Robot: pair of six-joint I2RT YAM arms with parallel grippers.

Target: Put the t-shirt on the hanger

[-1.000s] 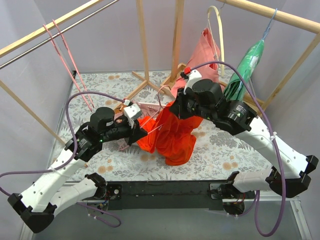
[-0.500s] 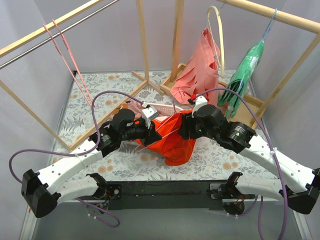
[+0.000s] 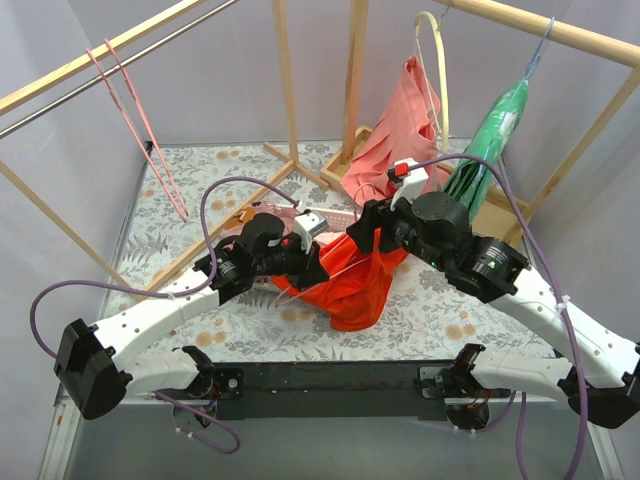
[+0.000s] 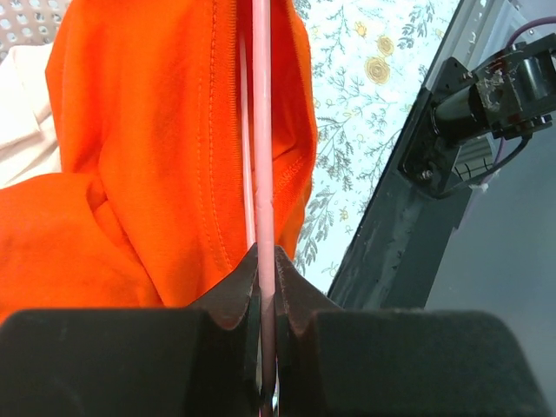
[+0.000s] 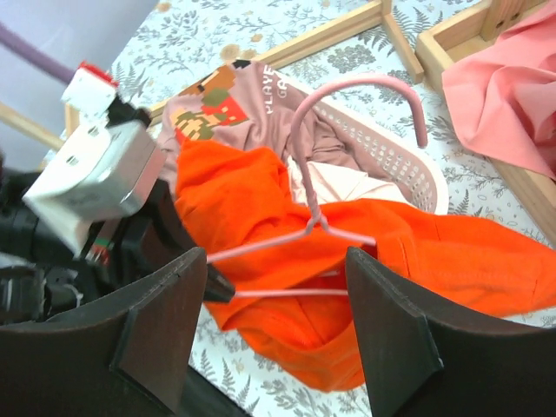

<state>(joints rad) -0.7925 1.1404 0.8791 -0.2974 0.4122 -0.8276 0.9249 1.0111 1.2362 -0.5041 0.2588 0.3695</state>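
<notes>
The orange-red t-shirt lies bunched on the table between my two grippers. One side of the thin pink wire hanger is tucked inside the cloth, and its hook points up over the basket. My left gripper is shut on the hanger's bare wire, right beside a shirt opening; from above it sits at the shirt's left edge. My right gripper hovers open above the hanger's neck and the shirt, holding nothing; from above it is over the shirt's upper right.
A white basket with other clothes sits behind the shirt. A salmon-pink garment on a beige hanger and a green garment hang at the back right. Spare pink hangers hang on the left rail. Wooden rack posts stand behind.
My right gripper has let go of the t-shirt and opened wide, and the cloth has dropped lower. My left gripper has carried the hanger rightward into the shirt.
</notes>
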